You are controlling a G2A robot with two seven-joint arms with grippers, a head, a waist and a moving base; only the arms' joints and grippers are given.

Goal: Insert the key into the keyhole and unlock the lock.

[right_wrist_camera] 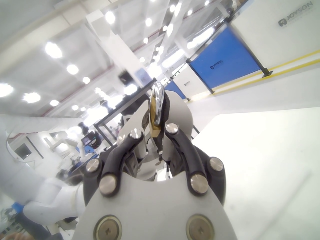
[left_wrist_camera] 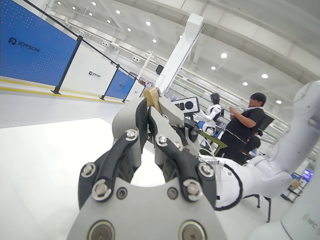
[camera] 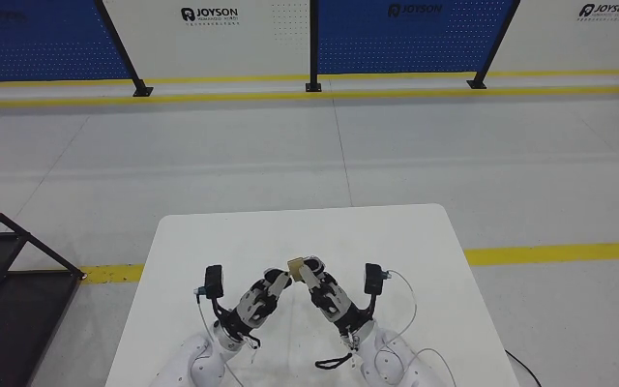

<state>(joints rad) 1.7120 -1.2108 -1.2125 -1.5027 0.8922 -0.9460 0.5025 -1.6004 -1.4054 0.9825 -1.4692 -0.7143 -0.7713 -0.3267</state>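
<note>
A small brass lock with a chrome shackle hangs above the white table, between both grippers. My right gripper is shut on the lock, whose shackle end sticks up past the fingertips. My left gripper faces it from the other side, tips against the lock. In the left wrist view its fingers are shut, and the brass lock shows just beyond them. The key is hidden between the pads.
Both arms hover over the near middle of the table. A dark cable loop lies by the right arm's base. A black rack stands off the table's left side. Blue barrier panels line the far floor.
</note>
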